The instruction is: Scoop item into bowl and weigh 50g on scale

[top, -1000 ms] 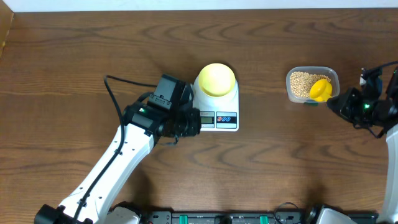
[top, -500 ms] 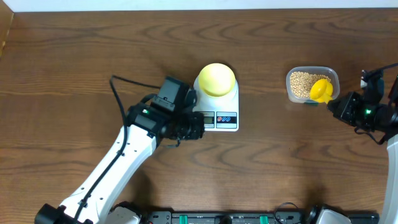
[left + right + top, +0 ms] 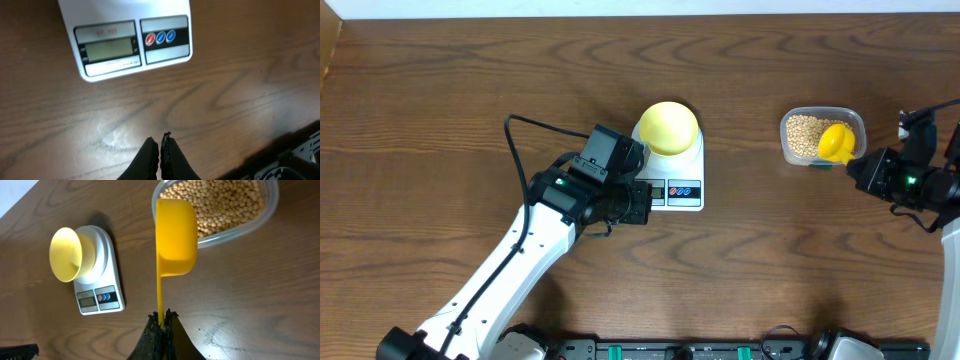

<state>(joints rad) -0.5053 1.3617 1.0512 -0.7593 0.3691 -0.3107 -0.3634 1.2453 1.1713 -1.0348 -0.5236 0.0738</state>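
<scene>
Left claw (image 3: 160, 141), shut and empty, has edged up to the scale (image 3: 132, 45) just ahead, probably for its buttons; right claw (image 3: 162, 316) pinches the scoop (image 3: 175, 235) by its handle.

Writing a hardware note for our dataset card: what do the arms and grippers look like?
Left arm and right arm: white links, black wrists, each with a green light. A black cable loops off the left. Left gripper and right gripper: slim black tapered fingers.
</scene>
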